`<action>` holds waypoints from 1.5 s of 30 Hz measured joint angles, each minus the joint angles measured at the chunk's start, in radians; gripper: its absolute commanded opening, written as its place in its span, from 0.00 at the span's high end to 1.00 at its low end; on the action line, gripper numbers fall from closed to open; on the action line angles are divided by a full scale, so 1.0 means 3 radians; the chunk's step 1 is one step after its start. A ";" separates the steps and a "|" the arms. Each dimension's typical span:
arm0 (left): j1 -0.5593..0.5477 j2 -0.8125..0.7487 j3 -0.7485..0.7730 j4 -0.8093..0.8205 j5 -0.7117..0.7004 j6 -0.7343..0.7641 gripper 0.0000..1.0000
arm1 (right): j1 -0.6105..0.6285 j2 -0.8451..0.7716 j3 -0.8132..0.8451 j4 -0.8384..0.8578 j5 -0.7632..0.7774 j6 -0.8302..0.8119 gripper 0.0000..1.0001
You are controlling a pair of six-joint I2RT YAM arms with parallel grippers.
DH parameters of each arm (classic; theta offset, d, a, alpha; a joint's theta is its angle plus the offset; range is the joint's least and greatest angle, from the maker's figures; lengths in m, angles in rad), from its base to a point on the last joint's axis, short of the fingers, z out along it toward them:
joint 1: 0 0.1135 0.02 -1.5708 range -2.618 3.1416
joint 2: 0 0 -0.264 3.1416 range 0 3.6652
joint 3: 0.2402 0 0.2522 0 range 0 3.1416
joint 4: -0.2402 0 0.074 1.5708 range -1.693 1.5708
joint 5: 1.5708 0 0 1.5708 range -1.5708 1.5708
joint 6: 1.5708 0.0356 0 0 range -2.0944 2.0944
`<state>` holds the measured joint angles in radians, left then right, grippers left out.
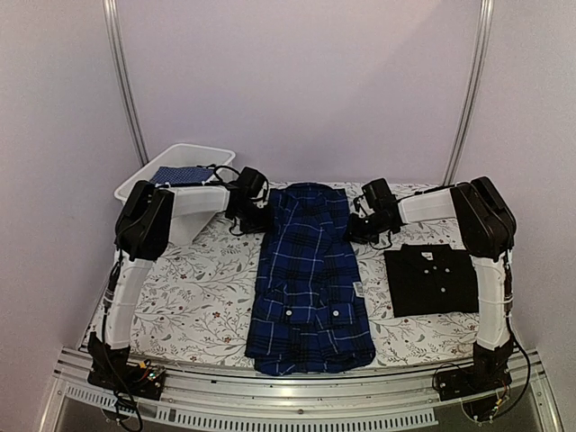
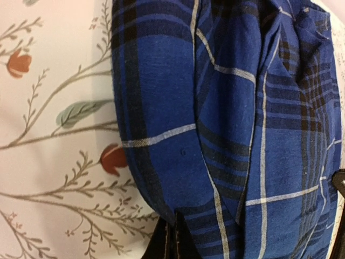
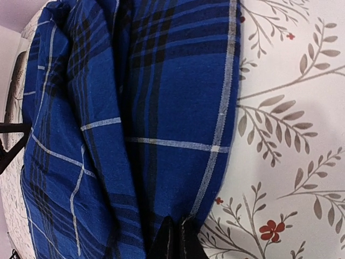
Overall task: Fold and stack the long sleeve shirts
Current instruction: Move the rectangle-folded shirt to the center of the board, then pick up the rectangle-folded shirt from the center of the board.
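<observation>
Top external view: the plaid shirt (image 1: 310,279) lies lengthwise down the middle of the floral desk (image 1: 193,297). Its collar is at the far end, its hem is towards my bases, and its sides are folded in to make one long panel. My left claw (image 1: 258,219) sits at the shirt's far left edge near the shoulder, and my right claw (image 1: 363,227) sits opposite at the far right edge.

In the left wrist view that claw's fingers (image 2: 164,244) are pressed together, with the shirt's folded edge pinched between them. The right wrist view shows the same on the other side: the claw is closed tight on the blue plaid edge, just above the flowered cloth.

The black shirt (image 1: 434,279) lies folded into a neat rectangle on the desk to the right of the plaid one, apart from it. A white bin (image 1: 193,151) stands at the far left corner with a blue dotted cloth (image 1: 184,174) inside.
</observation>
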<state>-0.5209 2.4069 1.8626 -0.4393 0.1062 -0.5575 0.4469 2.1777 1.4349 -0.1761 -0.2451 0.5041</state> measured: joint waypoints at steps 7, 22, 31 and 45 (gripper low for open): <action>0.0029 0.0270 0.0453 -0.0092 -0.0031 0.0033 0.80 | -0.0001 0.0234 0.0383 -0.0092 0.0083 -0.0033 0.90; -0.0066 -0.1164 -0.0855 0.0052 -0.0140 0.0187 0.42 | 0.0209 -0.0851 -0.0675 -0.0214 0.0290 -0.0120 0.50; -0.0730 -0.2363 -0.2436 0.0248 -0.0078 -0.0202 0.56 | 0.1067 -0.2055 -0.1832 -0.0268 0.0392 0.0319 0.52; -0.1433 -0.2407 -0.3038 0.0117 -0.0576 -0.0882 0.62 | 0.1723 -0.2642 -0.2613 -0.0323 0.0682 0.1197 0.53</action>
<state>-0.9508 1.6848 0.9512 -0.4042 -0.0666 -0.8223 0.9638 1.3849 0.6510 -0.2729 -0.0406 0.8631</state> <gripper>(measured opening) 0.432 0.476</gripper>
